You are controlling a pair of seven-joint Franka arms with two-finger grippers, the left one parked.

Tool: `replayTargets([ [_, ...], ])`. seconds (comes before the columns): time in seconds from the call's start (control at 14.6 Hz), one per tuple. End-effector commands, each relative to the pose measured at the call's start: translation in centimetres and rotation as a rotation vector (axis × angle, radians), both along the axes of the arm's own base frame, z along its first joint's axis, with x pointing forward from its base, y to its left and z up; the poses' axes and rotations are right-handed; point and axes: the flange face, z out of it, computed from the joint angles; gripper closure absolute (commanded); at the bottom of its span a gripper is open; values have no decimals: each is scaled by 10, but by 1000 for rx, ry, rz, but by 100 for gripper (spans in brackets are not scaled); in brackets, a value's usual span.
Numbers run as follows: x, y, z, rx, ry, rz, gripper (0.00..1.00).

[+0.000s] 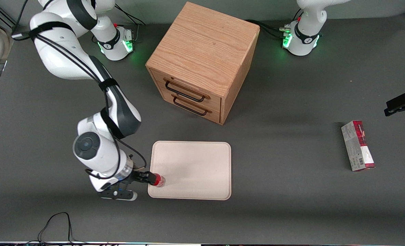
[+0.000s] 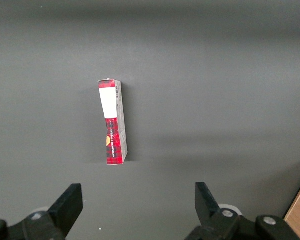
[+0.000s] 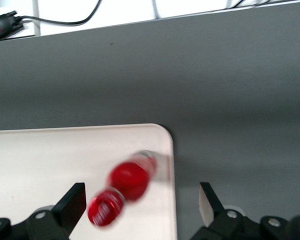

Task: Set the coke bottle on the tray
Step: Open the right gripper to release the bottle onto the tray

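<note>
Just under the gripper [image 3: 140, 202], its fingers spread and letting go, the coke bottle [image 3: 124, 187] is standing upright near the tray [image 3: 50, 165] edge.

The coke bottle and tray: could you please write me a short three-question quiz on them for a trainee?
1. True or false: the coke bottle is over the tray, at the corner nearest the working arm.
2. How do the claw fingers stand? A: shut on the bottle. B: open, one on each side of the bottle. C: out of view.
3. Fill in: the red-and-grey carton lies toward the ____ arm's end of the table.
Key: 1 true; 2 B; 3 parked.
</note>
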Motion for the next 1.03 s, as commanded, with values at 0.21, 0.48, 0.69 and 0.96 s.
replayTargets([
  [0.21,-83,-85,105,-110,69,104,0],
  [0.48,-147,-180,151,-67,75,56,0],
  [0.69,-182,-222,181,-27,111,-15,0],
  [0.96,-203,-240,199,-21,171,-9,0],
])
